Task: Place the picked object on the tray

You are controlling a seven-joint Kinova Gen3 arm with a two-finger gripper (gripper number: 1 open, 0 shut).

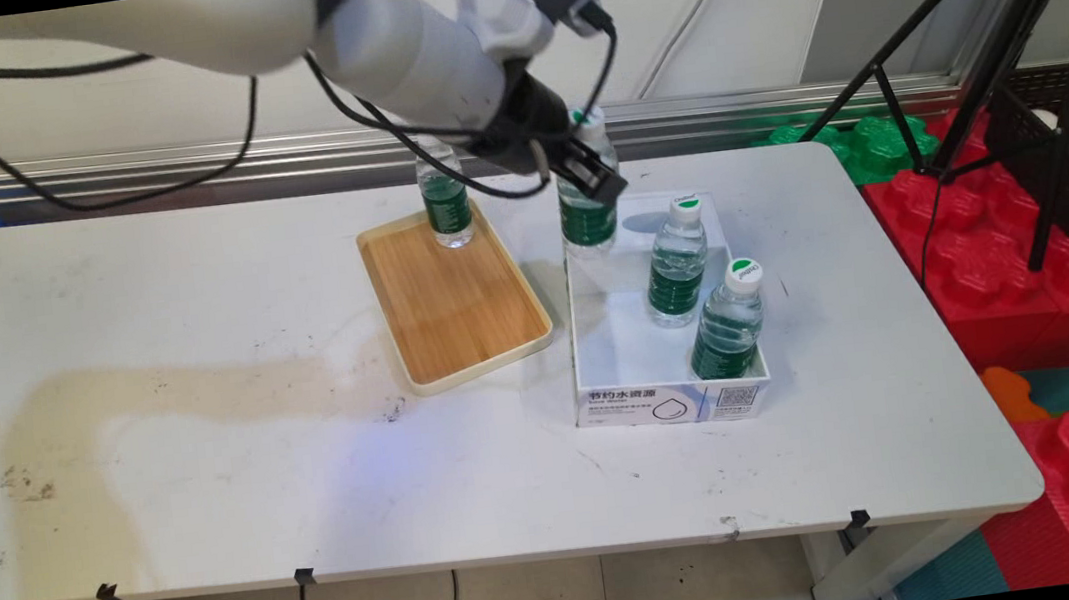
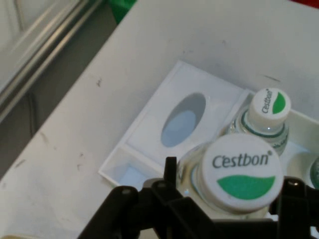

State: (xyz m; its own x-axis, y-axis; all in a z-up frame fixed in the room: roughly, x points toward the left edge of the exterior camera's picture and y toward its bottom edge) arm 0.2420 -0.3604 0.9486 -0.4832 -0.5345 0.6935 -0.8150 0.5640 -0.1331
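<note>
The arm's brownish shadow [image 1: 153,394] is spread over the left of the white table [image 1: 215,497]. Red foam blocks [image 1: 1026,284] (green ones [image 1: 869,141] behind) are piled at right, under a black tripod [image 1: 1049,221].

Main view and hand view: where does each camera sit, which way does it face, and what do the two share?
Main view: fixed above the table's near side, looking down across the white table toward the wall; shows the arm and its claw around a held bottle.
Hand view: on the hand, looking down along the claw at the held bottle's cap; shows the black linkage.
Shared: the held bottle, the white box, and a second bottle standing in it.
</note>
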